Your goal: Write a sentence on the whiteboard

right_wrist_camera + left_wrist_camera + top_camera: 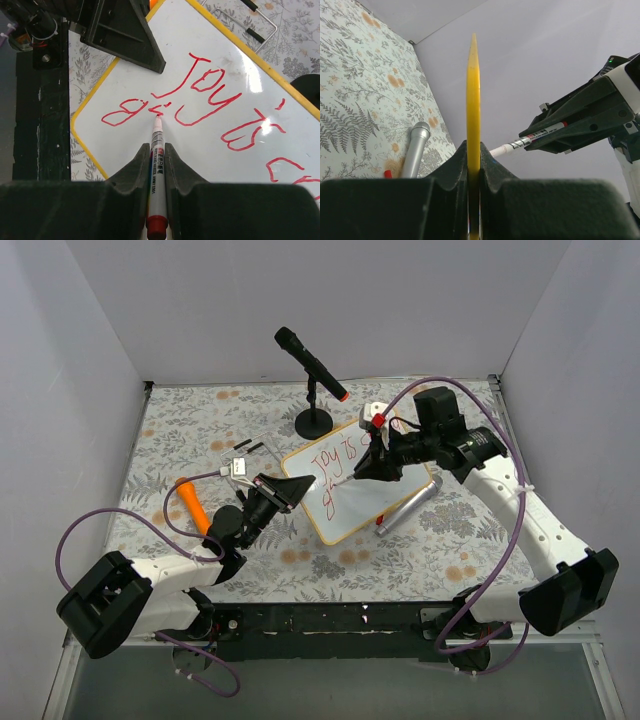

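Observation:
The whiteboard (385, 502), white with a thin yellowish frame, is held tilted above the middle of the floral table. The sentence (335, 462) is in red marker, with "Joy is" legible and a second line below it. My left gripper (288, 492) is shut on the board's left edge, seen edge-on in the left wrist view (473, 100). My right gripper (372, 466) is shut on a red-capped marker (157, 165). The marker's tip touches the board (225, 165) at the second line of the writing (210, 95).
A black microphone on a stand (312, 365) is behind the board. A silver microphone (408, 508) lies along the board's right edge. An orange tool (192, 505) lies at the left, with wire clips (240, 448) behind it. White walls enclose the table.

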### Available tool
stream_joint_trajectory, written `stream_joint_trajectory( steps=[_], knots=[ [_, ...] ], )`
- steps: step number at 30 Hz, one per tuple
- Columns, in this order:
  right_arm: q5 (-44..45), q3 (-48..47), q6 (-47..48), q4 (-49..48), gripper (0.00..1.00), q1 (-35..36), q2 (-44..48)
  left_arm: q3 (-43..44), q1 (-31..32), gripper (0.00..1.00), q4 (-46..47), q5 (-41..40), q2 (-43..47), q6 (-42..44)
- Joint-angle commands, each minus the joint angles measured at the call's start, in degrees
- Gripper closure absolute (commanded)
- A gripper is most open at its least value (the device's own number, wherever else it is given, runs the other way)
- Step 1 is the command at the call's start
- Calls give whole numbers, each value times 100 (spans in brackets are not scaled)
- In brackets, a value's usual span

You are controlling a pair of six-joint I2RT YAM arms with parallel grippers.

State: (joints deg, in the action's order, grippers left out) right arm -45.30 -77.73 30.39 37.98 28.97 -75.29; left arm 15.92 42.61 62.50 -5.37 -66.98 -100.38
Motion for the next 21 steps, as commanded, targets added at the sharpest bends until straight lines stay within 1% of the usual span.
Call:
stream_joint_trajectory(
  steps=[1, 10, 16, 21],
  knots=[
    [-287, 188, 335, 263, 99, 12, 172, 271, 28, 100, 852, -17, 150, -193],
    [-304, 347, 485, 421, 99, 91, 225, 280, 19, 100, 852, -17, 150, -184],
    [82, 13, 336, 281, 99, 47, 102, 289, 19, 100, 843, -8, 141, -166],
    [136, -373, 230, 280, 99, -137, -12, 245, 19, 100, 772, -43, 229, -140]
  ],
)
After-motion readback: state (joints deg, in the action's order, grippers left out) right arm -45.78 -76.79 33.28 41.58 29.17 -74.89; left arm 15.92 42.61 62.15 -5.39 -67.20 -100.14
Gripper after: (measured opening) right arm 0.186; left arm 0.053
